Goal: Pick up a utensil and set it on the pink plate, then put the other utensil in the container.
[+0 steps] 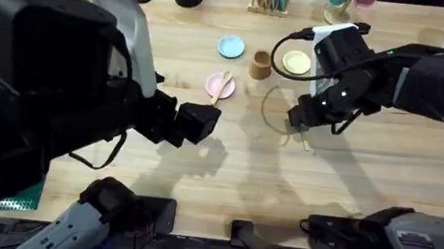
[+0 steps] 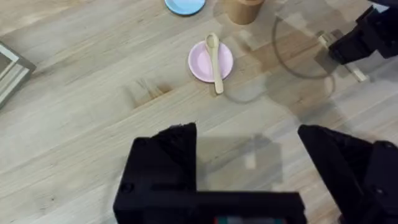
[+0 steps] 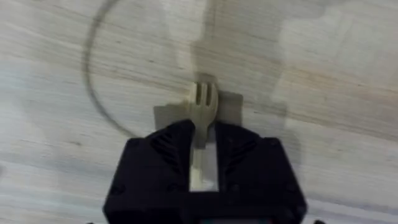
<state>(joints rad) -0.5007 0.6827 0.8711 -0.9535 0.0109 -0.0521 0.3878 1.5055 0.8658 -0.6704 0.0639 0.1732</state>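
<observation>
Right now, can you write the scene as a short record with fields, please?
spoon: the spoon lies across the pink plate, handle end past the rim
fork: the fork is between the right pincer fingers, tines sticking out
cup: the brown cup stands between the blue plate and the yellow plate
left pincer: the left pincer is open, holding nothing

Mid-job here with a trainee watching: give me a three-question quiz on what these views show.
1. True or false: the spoon lies across the pink plate.
2. What is the right gripper closing on? A) fork B) spoon C) cup
3. Fill in: the left gripper is ____ and holds nothing.

Key: 1 true. 2 A, the fork, tines sticking out past the gripper, over bare table and not yet at the cup. 3 open.
</observation>
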